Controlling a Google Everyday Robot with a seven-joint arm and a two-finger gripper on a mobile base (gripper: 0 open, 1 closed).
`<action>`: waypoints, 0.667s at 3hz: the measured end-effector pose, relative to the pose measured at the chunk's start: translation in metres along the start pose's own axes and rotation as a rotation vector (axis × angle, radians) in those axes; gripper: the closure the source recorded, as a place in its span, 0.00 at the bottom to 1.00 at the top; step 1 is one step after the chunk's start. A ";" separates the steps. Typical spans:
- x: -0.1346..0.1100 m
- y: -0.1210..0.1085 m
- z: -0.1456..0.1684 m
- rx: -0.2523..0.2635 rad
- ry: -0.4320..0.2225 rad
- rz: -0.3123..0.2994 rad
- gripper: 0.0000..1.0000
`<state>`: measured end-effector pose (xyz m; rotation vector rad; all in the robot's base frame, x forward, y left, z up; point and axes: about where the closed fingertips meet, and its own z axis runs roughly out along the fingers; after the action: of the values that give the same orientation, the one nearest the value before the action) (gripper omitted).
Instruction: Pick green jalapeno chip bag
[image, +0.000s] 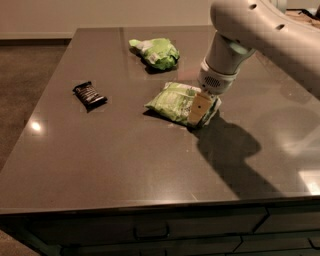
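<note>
The green jalapeno chip bag (175, 100) lies flat in the middle of the dark table, light green with white print, its white-edged end to the right. My gripper (204, 113) comes down from the upper right onto that right end of the bag and touches it. The gripper and wrist cover part of that end. The bag rests on the table.
A balled-up bright green bag (157, 52) lies behind the chip bag toward the table's far edge. A small black wrapper (90, 95) lies to the left. The table (100, 165) has drawers below its front edge. My arm casts a shadow to the right front.
</note>
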<state>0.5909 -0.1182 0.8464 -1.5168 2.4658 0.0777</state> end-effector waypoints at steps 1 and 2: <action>-0.003 0.002 -0.011 -0.005 -0.038 -0.015 0.68; -0.008 0.002 -0.033 -0.014 -0.110 -0.032 0.91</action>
<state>0.5867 -0.1156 0.8802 -1.5143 2.3600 0.1682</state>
